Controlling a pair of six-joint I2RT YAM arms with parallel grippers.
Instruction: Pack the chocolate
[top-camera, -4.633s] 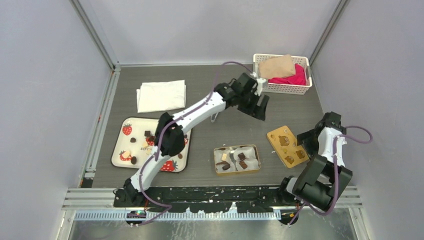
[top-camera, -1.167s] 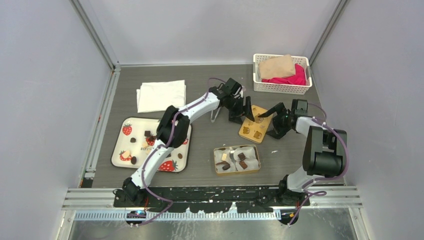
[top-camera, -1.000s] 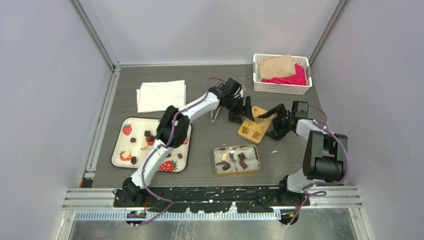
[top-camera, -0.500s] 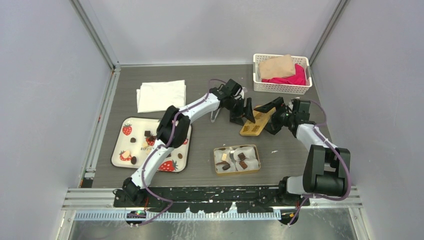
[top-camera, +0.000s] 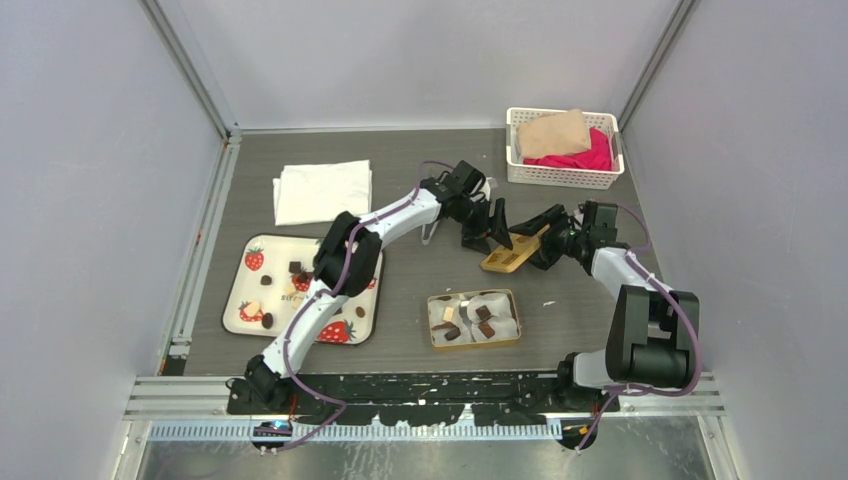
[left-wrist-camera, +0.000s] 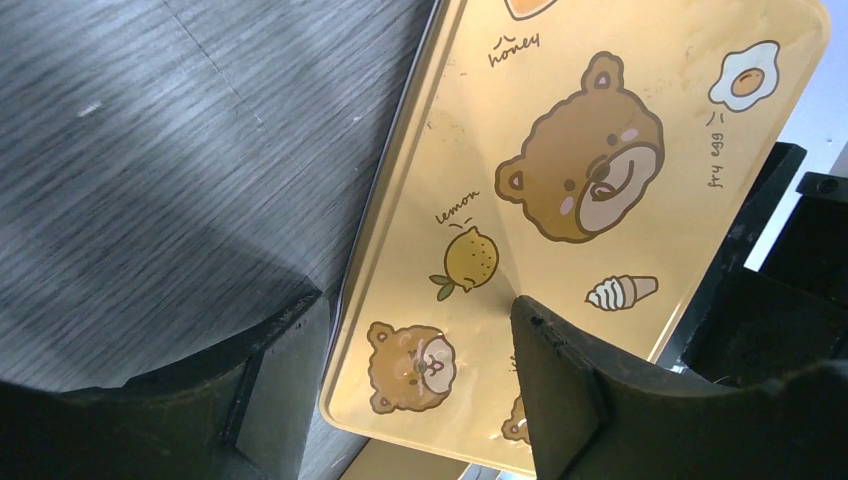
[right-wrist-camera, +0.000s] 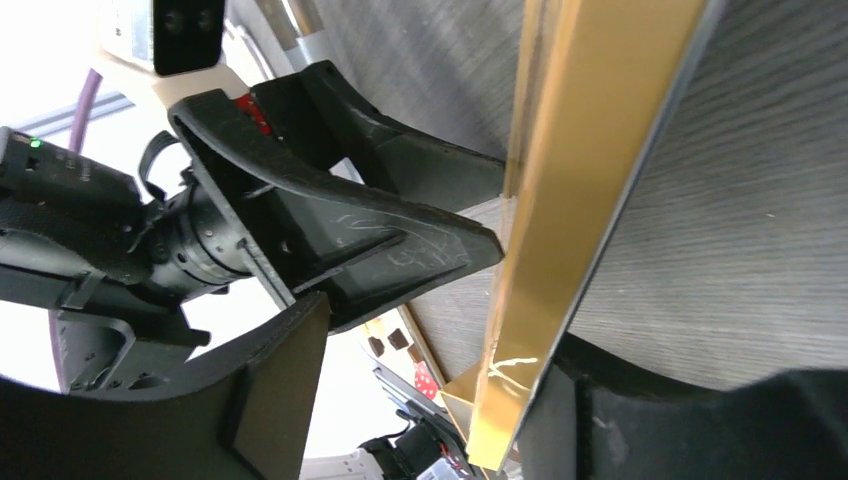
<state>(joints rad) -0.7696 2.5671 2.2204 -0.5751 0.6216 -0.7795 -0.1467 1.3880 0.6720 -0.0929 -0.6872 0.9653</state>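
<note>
Several dark and cream chocolates (top-camera: 484, 313) lie in the open golden tin (top-camera: 513, 335) at the front centre. More chocolates (top-camera: 267, 320) sit on the strawberry tray (top-camera: 250, 285) at left. The golden bear-printed lid (top-camera: 510, 257) stands tilted on its edge between the two grippers. My left gripper (top-camera: 490, 232) is open, and one fingertip (left-wrist-camera: 525, 305) rests against the lid's printed face (left-wrist-camera: 600, 130). My right gripper (top-camera: 548, 235) straddles the lid's edge (right-wrist-camera: 560, 150). Its lower finger (right-wrist-camera: 600, 410) touches the lid's underside, and the other finger stands well off the lid.
A folded white cloth (top-camera: 322, 190) lies at the back left. A white basket (top-camera: 515, 172) with tan and pink fabric stands at the back right. A small white scrap (top-camera: 548, 303) lies to the right of the tin.
The lid, flat on the table a few seconds ago, is now tipped up on its edge between the grippers. My right jaws have narrowed around it. The left gripper has come down and turned.
</note>
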